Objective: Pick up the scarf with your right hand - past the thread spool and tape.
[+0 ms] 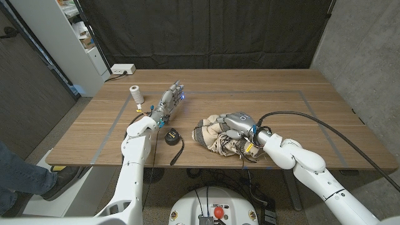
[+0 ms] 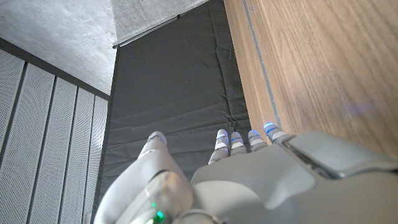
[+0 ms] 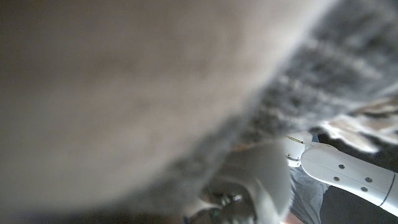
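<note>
Scarf (image 1: pixel 215 132) bunched under right hand (image 1: pixel 237 125), fingers gripping fabric (no legible writing); left hand (image 1: pixel 170 100) spread, holding nothing.

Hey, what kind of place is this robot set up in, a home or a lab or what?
Most likely a lab or test room, not a home: a black curtain hangs behind the wooden table, bare concrete wall stands at the side, and tape lines mark a work zone.
</note>
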